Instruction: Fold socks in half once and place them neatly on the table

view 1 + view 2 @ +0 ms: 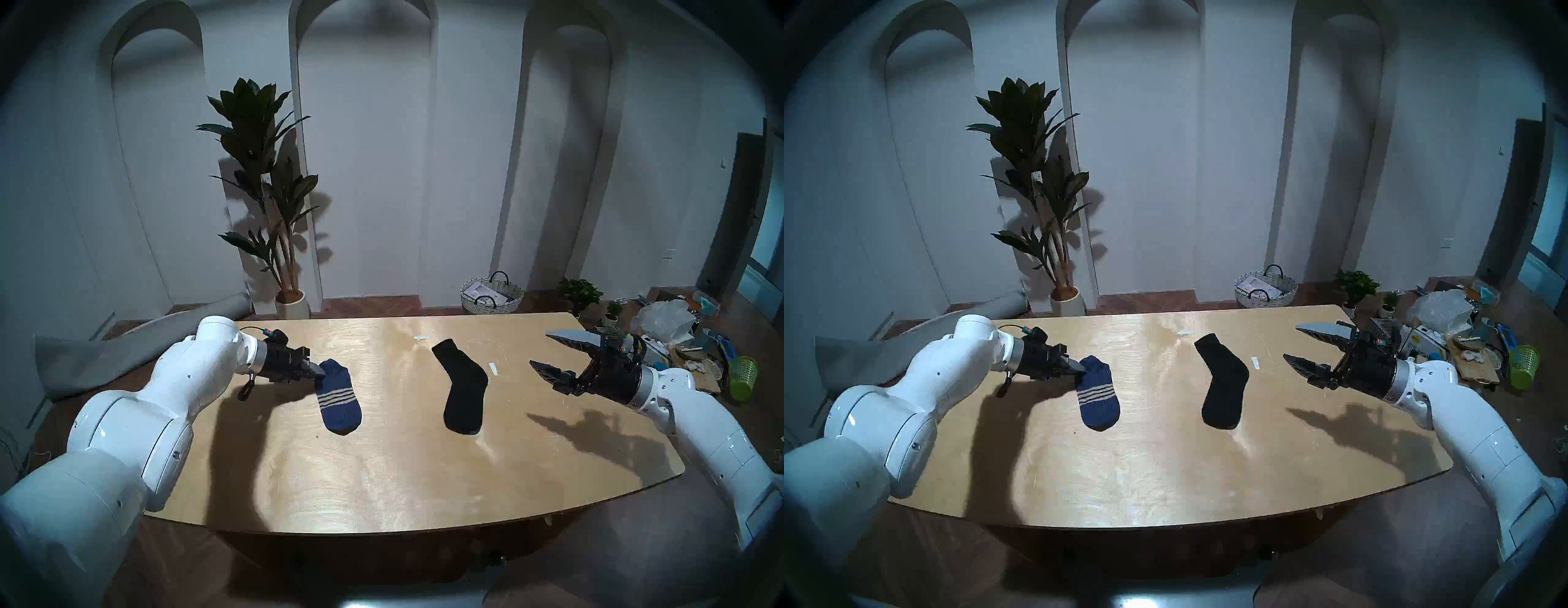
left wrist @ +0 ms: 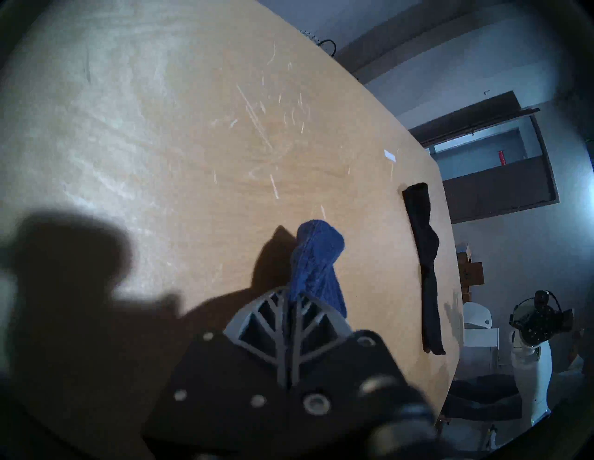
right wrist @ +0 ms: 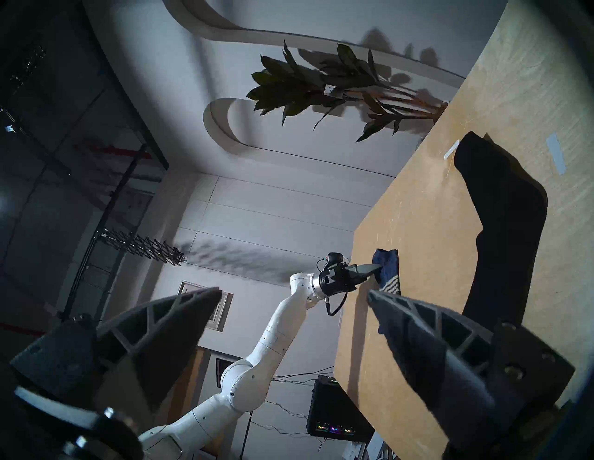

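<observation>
Our left gripper (image 1: 319, 371) pinches the limp blue sock's (image 1: 340, 398) 12 o'clock cuff; our right gripper (image 1: 539, 351) gapes at 3 o'clock.

Striped navy sock (image 1: 339, 399), black sock (image 1: 462, 397) flat on table (image 1: 382, 479)

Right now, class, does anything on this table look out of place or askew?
Nothing is spilled or damaged. The blue striped sock has its far end pinched in the left gripper, so that end bunches up. The black sock lies flat, unfolded and bent at the heel. Two small pale strips sit on the table near it.
</observation>
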